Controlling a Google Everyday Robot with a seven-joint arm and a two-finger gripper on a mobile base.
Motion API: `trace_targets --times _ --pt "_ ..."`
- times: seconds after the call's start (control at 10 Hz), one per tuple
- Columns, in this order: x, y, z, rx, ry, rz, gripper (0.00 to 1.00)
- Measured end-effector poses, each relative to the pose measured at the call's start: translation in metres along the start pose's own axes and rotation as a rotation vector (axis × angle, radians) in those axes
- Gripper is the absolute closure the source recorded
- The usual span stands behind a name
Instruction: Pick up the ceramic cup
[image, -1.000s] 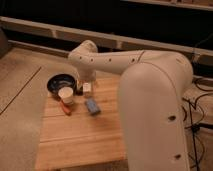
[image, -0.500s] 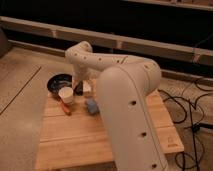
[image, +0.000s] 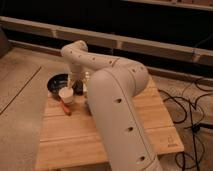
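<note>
In the reach-and-grasp step, the gripper (image: 73, 85) hangs at the far-right rim of the ceramic cup (image: 66, 94), grip state unclear, and a secure lift probably comes next.

Dk bowl (image: 55, 83), wood table (image: 70, 136) — floor cables (image: 193, 107)

The gripper (image: 73, 85) hangs at the end of the white arm (image: 107, 75), low over the far left corner of the wooden table (image: 150, 125). Just below it on the near side stands the ceramic cup (image: 66, 95), upright — whether the two touch cannot be told. The dark bowl (image: 55, 82) sits beside the gripper, toward the picture's left edge. A small orange object (image: 66, 107) lies just nearer than the cup.
</note>
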Motion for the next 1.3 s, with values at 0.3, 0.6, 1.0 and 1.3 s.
trace_targets --times 0.3,0.6,1.0,1.3 --pt "0.006 0.0 0.006 0.005 0.023 -0.035 0.35" --pt "0.016 0.014 0.027 0.02 0.097 -0.102 0.35" --pt "0.016 0.021 0.048 0.035 0.161 -0.147 0.6" --pt "0.008 0.025 0.05 0.031 0.158 -0.165 0.91"
